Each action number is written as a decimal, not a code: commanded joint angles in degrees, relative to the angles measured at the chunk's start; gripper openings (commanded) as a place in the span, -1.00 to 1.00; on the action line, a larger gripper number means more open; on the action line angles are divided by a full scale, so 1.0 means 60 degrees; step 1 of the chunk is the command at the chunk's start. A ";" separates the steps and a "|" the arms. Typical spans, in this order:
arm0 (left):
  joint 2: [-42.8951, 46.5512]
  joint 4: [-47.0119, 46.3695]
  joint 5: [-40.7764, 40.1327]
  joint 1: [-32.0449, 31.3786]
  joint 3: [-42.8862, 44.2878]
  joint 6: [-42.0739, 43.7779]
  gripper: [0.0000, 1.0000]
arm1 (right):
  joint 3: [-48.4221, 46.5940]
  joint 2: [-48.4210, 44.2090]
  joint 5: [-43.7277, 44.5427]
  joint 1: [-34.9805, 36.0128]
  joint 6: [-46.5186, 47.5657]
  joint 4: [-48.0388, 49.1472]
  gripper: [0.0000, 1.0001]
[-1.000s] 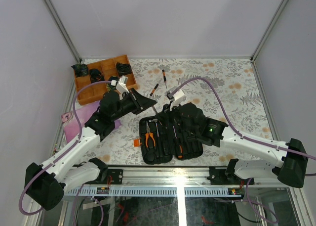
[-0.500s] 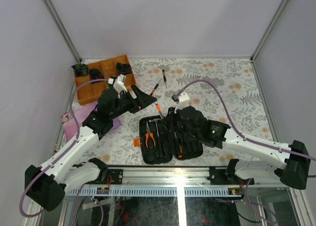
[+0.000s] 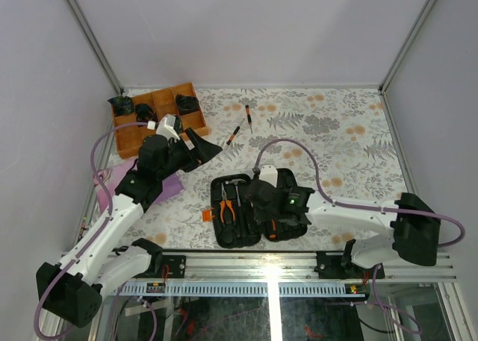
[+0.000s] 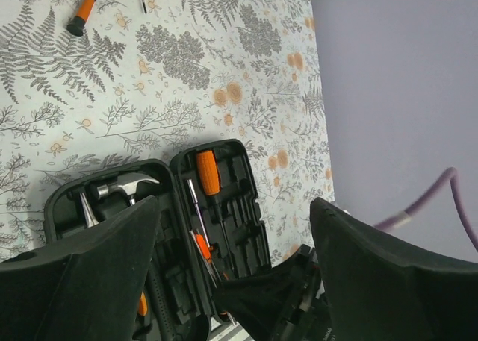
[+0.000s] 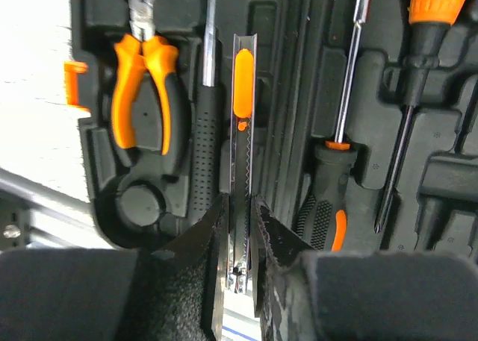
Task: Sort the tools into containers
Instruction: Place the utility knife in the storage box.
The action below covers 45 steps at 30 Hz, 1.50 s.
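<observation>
While the right gripper (image 5: 240, 207) clamps a slim steel utility knife with an orange slider (image 5: 243, 95) low over the open black zip tool case (image 3: 239, 238), the knife's long axis runs straight out from the fingers, parallel to the moulded slots, just beside the black hammer handle (image 5: 205, 139). The left gripper (image 4: 235, 201), spread and empty, hovers nearer two short orange-and-black drivers (image 3: 234, 135) lying loose on open table beyond the case.

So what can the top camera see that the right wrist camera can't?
Only the top camera shows the wooden tray and the loose drivers lying on the table. Only the right wrist camera shows, up close, the slim steel tool pinched in the right pincer. Both show the open black case and the orange pliers inside it.
</observation>
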State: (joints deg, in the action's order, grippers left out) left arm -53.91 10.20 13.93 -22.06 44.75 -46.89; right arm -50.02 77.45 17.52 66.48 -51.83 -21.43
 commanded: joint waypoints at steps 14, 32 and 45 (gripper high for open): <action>-0.0079 -0.0162 -0.0157 0.0182 -0.0409 0.0507 0.60 | -0.1611 0.1942 -0.0244 -0.0564 -0.0105 -0.0932 -1.00; -0.0225 -0.0029 0.0231 0.0519 -0.0345 0.0770 0.60 | -0.2034 0.2821 -0.0680 -0.0826 -0.0118 -0.1051 -1.00; -0.0316 -0.0093 0.0403 0.0585 -0.0366 0.0708 0.60 | -0.2410 0.3314 -0.0559 -0.0840 0.0106 -0.1414 -0.72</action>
State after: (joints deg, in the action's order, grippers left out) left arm -55.48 10.50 15.20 -19.07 42.09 -43.75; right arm -61.54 96.73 12.80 61.80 -51.88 -28.29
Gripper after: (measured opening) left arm 0.798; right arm 0.198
